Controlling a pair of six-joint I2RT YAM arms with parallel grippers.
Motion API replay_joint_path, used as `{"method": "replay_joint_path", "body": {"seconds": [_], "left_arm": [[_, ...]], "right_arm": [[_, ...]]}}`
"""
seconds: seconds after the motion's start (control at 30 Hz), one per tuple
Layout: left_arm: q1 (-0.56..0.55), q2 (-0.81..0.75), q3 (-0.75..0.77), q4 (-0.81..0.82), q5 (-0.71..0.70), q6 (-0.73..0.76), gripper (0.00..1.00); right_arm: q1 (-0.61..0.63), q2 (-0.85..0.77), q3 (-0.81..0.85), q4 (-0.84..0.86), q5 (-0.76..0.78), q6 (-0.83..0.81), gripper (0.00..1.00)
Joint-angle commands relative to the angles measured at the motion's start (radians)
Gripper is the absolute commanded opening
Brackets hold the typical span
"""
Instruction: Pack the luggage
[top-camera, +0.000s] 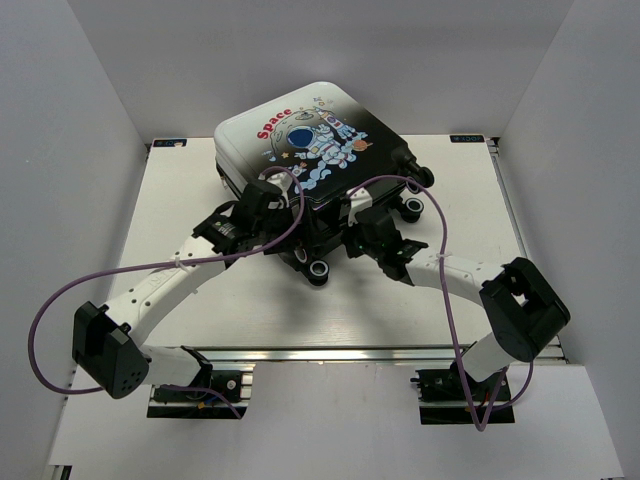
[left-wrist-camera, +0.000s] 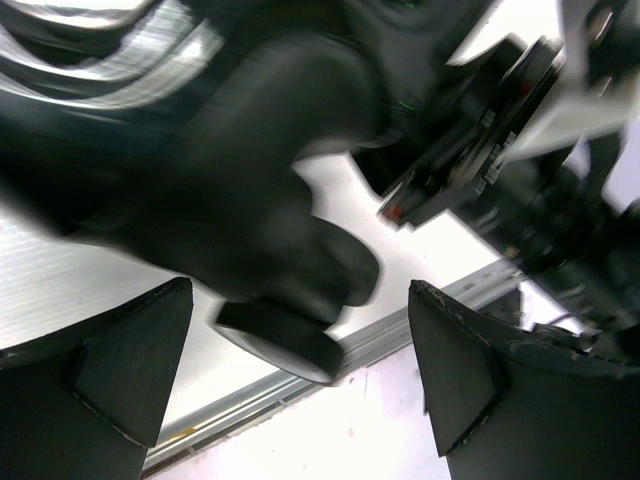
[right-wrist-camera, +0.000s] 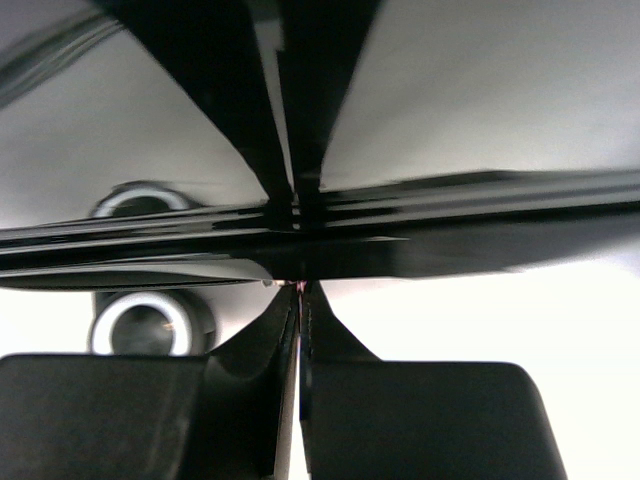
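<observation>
Top view: one luggage (top-camera: 310, 135), a glossy, round-cornered hard shell, lies at the counter's (top-camera: 180, 190) far edge, centre. Left wrist: left claw (left-wrist-camera: 300, 288) gapes wide, two dark wedge fingers flanking one blurred black wheel (left-wrist-camera: 285, 345). Right wrist: right claw (right-wrist-camera: 298, 295) pinched together at the shiny black shell.

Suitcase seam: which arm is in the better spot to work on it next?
Probably the right. The right claw is shut, right at the dark seam of the suitcase. The left claw is wide open at a wheel, gripping nothing.
</observation>
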Motion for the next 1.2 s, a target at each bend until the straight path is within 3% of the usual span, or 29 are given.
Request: {"method": "replay_joint_path", "body": {"seconds": [0.0, 0.33, 0.6, 1.17], "left_arm": [[-0.072, -0.008, 0.094, -0.086, -0.180, -0.039, 0.98], [-0.241, 0.180, 0.278, -0.408, -0.503, -0.204, 0.98], [-0.287, 0.283, 0.301, -0.367, -0.518, -0.224, 0.98], [-0.287, 0.265, 0.350, -0.341, -0.602, -0.333, 0.98]], "right_arm": [[-0.058, -0.062, -0.030, 0.094, 0.008, 0.009, 0.00], [-0.096, -0.094, -0.078, 0.124, -0.059, -0.003, 0.00], [-0.098, -0.111, -0.105, 0.144, -0.059, -0.014, 0.00], [-0.095, -0.127, -0.133, 0.158, -0.047, -0.029, 0.00]]}}
